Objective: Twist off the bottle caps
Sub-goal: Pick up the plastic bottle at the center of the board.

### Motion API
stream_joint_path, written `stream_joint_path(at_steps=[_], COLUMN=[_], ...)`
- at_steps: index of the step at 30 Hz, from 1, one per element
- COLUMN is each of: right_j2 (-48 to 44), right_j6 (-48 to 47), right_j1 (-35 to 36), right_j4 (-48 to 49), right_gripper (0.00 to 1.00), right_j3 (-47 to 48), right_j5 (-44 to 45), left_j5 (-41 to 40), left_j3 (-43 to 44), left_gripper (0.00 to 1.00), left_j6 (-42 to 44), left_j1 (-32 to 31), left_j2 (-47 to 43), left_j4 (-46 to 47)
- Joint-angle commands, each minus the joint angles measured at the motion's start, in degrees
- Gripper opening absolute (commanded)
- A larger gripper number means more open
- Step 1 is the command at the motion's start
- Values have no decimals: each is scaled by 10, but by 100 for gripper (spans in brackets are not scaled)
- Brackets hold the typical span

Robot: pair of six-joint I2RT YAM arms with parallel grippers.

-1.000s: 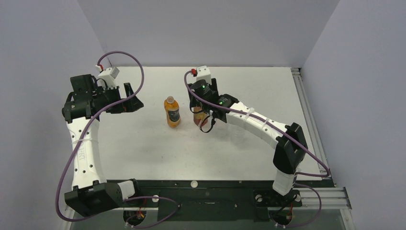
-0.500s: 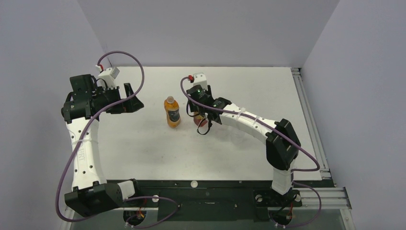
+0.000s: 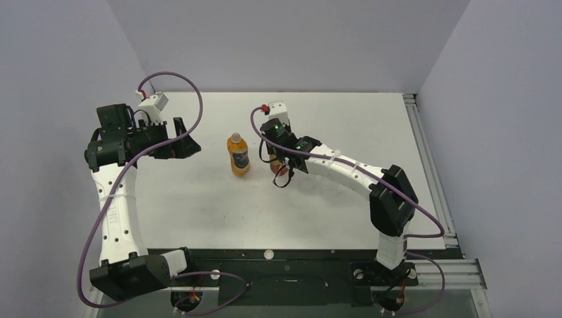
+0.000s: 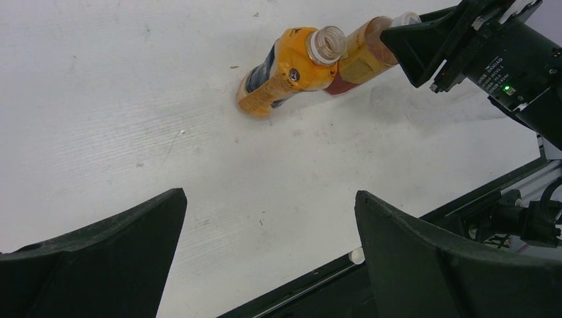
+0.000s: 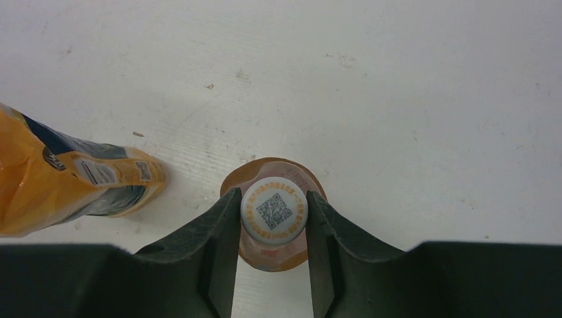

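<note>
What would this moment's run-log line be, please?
right gripper: shut on white cap of reddish-brown bottle | left gripper: open, empty | orange bottle: upright, uncapped

The orange bottle (image 3: 238, 156) stands upright near the middle of the counter (image 3: 199, 205). It has a dark label panel down one side, and its clear threaded neck looks bare, with no cap on it. Just to its right, close but not touching, stands the brown bottle (image 5: 272, 171), also upright, with reddish-brown sides and a yellowish label. Its cap (image 5: 274, 211) is in place on the neck. The cap is small, round and white, with a square code printed on its flat top and a ring of small orange lettering round the edge. The right hand (image 5: 272, 202) pinches this cap from both sides, one finger pressed against each side.
</note>
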Motion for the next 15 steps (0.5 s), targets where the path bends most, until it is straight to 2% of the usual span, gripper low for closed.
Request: stream_joint_path(at_steps=[1,8,11,15], right_j2=[-65,-158,-211,-276], right_j6=[-21,-38,-25,5], right_j1=[10,72,108,147], right_j4=[6,-12,-27,-51], right_gripper=[12,11,11,11], right_j3=[-16,-41,-44,-43], right_j5=[32,80,88,89], left_j5=[48,115,140,215], left_j3=[15,17,-7,-59], left_gripper=[96,97,96,97], left_j6=[28,37,31,44], left_j1=[0,-16,-20,-20], left_j2=[-25,-37,-56,-110], left_j4=[-10,-15,23,74])
